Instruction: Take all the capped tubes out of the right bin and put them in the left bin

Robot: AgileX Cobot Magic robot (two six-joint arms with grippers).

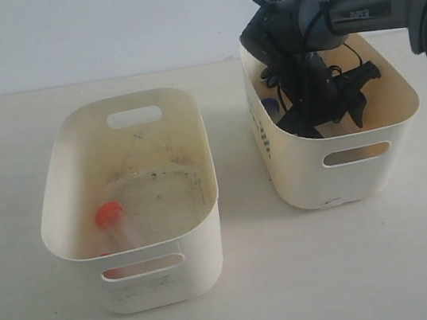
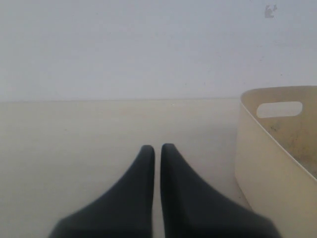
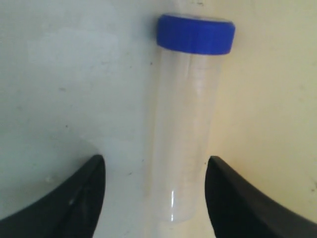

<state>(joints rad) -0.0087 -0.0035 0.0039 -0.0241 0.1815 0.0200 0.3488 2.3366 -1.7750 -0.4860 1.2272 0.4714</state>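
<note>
My right gripper (image 3: 154, 159) reaches down inside the right bin (image 1: 362, 186), pincer spread wide on either side of a blue-capped tube (image 3: 183, 134) that lies on the bin's floor; neither finger touches it. From the exterior view a blue cap (image 1: 270, 107) shows against the wall of that bin facing the left bin (image 1: 145, 291); I cannot tell whether it is the same tube. An orange-capped tube (image 1: 111, 219) lies in the left bin's front left corner, its clear end toward the front wall. My left gripper (image 2: 157, 148) sits well above the table (image 1: 295, 276) just beside the left bin, pincer narrowed to a sliver, holding nothing.
</note>
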